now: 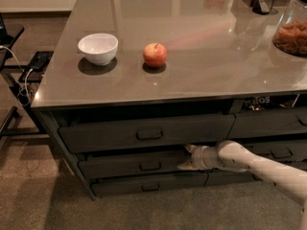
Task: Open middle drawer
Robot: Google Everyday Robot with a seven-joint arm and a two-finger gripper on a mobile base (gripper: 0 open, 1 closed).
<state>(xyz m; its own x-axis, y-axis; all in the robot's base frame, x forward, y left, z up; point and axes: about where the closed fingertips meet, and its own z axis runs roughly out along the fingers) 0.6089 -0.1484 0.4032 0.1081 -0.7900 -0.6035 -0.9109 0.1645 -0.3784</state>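
The middle drawer [134, 166] is the wide dark grey front with a small black loop handle [150, 166], under the taller top drawer [144, 134]. It is shut, level with the other drawer fronts. My gripper [186, 157] reaches in from the right on a white arm [268, 169] and sits at the drawer front's right end, well right of the handle. Its two pale fingers [190, 149] are spread apart, one near the front's top edge and one near its lower edge. It holds nothing.
A white bowl [98, 48] and a red apple [155, 55] sit on the grey countertop [201, 37]. A jar of snacks [292, 32] stands at the far right. The bottom drawer [148, 187] and narrower right-hand drawers [268, 123] surround the gripper. Cables and a stand [19, 75] are at left.
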